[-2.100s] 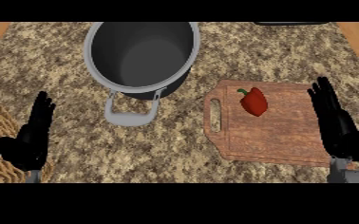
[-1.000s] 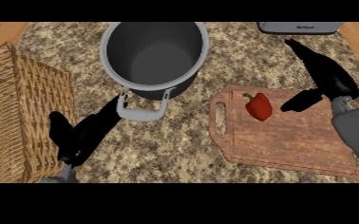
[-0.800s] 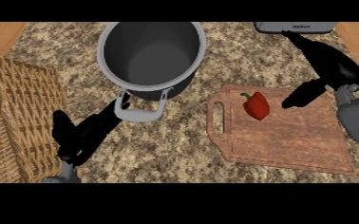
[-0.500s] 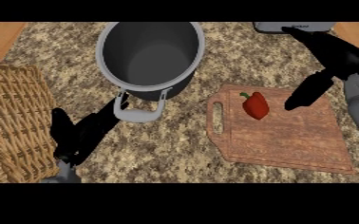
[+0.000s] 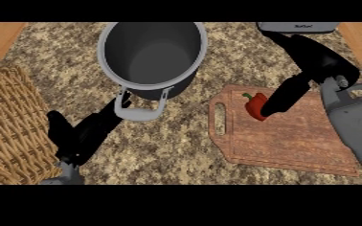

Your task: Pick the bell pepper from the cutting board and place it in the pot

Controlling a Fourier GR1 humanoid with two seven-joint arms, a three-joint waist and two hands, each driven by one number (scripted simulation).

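Right hand (image 5: 314, 63), fingers apart, has closed in from 3 o'clock until one touches the red bell pepper (image 5: 253, 106), still on the brown wooden cutting board (image 5: 297, 141) at 4 o'clock of the grey metal pot (image 5: 152, 57), so a grasp seems imminent; left hand (image 5: 81, 135) rests open-fingered.

Flat, fairly bright light covers the table (image 5: 184, 148) and board (image 5: 297, 139) alike, and seems to come from above. The pot (image 5: 152, 57) is dimmer inside, paler at its floor. Its near outer wall is dark.
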